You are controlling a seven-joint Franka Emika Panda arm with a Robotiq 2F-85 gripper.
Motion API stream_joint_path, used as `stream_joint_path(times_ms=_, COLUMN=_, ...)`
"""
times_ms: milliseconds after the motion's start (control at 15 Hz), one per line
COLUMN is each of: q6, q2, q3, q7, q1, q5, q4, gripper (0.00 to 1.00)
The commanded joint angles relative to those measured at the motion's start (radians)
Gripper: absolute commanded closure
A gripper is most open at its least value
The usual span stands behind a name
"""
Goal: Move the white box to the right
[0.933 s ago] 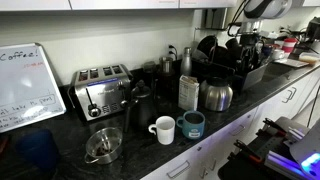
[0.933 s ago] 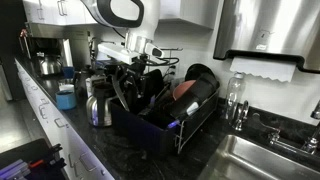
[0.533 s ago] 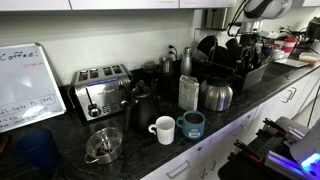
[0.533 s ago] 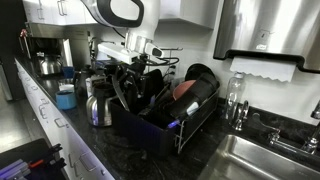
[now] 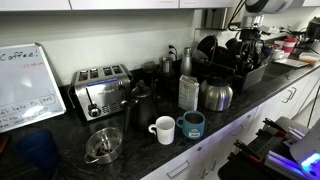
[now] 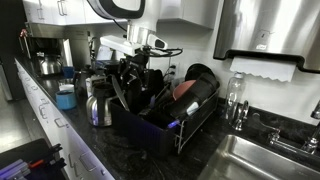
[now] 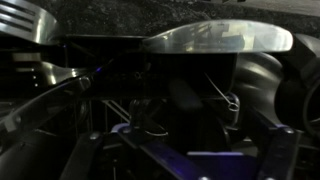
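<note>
The white box (image 5: 188, 92) is a tall pale carton standing upright on the dark counter, just beside the steel kettle (image 5: 216, 95). My gripper (image 5: 243, 46) is far from it, hovering over the black dish rack (image 5: 252, 72), and it also shows above the rack in the other exterior view (image 6: 140, 68). The wrist view is dark and looks down on rack wires and shiny cutlery (image 7: 215, 38). The fingers (image 7: 185, 160) appear spread apart with nothing between them. I cannot make out the box in the wrist view.
A white mug (image 5: 163, 130) and a teal mug (image 5: 192, 124) stand in front of the box. A toaster (image 5: 100, 90), a whiteboard (image 5: 25, 85) and a metal strainer (image 5: 103, 143) lie further along. A sink (image 6: 262, 158) adjoins the rack (image 6: 165, 112).
The arm has risen slightly over the dish rack and the gripper has shifted a little. The box, kettle and mugs have not moved.
</note>
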Motion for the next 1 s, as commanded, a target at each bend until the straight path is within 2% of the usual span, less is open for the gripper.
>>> stream_joint_path(times_ms=0, q6=-0.036, q2=-0.028, q3=0.015, q7=-0.025, q1=-0.023, q5=0.016, q4=0.035, gripper=0.00)
stream_joint_path(times_ms=333, q6=-0.049, q2=-0.097, q3=0.020, q7=-0.043, q1=-0.004, q5=0.032, q4=0.037, gripper=0.00)
stream_joint_path(times_ms=933, q6=0.031, q2=-0.193, q3=0.110, q7=-0.086, q1=0.094, q5=0.040, q4=-0.009, gripper=0.00)
